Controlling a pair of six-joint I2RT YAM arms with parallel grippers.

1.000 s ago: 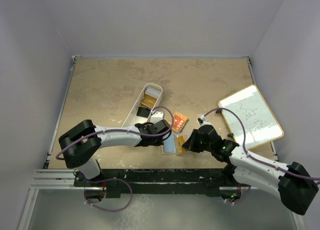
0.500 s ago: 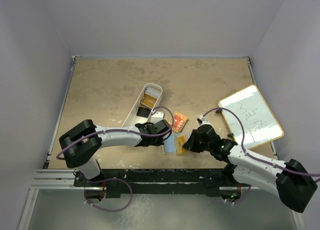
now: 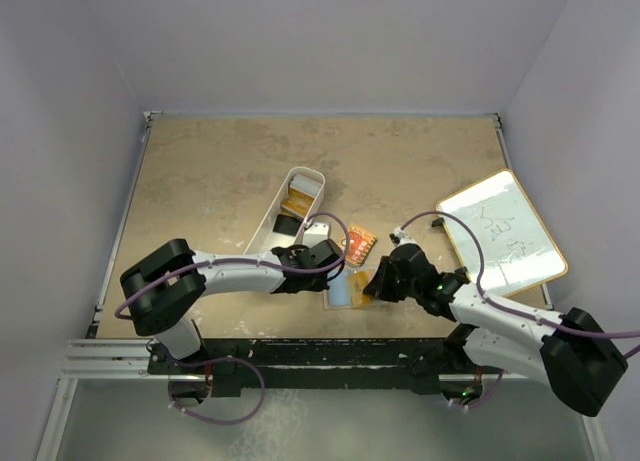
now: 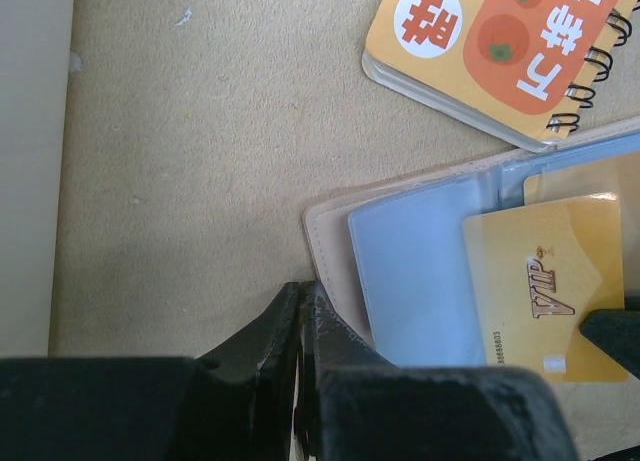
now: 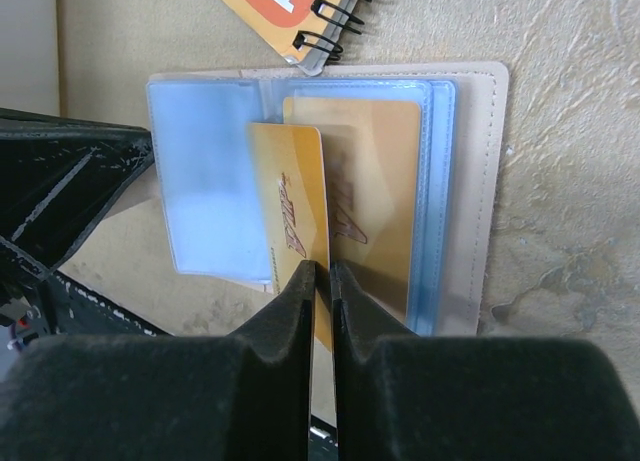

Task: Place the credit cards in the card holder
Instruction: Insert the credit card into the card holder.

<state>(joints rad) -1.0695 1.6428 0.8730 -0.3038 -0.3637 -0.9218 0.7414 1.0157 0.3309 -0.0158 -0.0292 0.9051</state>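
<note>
Pinching gold card [image 5: 288,216] over card holder [image 5: 488,181]: right gripper [image 5: 320,279], wrist view only; left gripper [image 4: 305,316] pressed together.

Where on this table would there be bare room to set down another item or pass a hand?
Bare: the far strip of the table beyond the white bin, the left side beside it, and between bin and whiteboard. Crowded: the near middle, where left gripper, right gripper, card holder and notebook bunch together.
</note>
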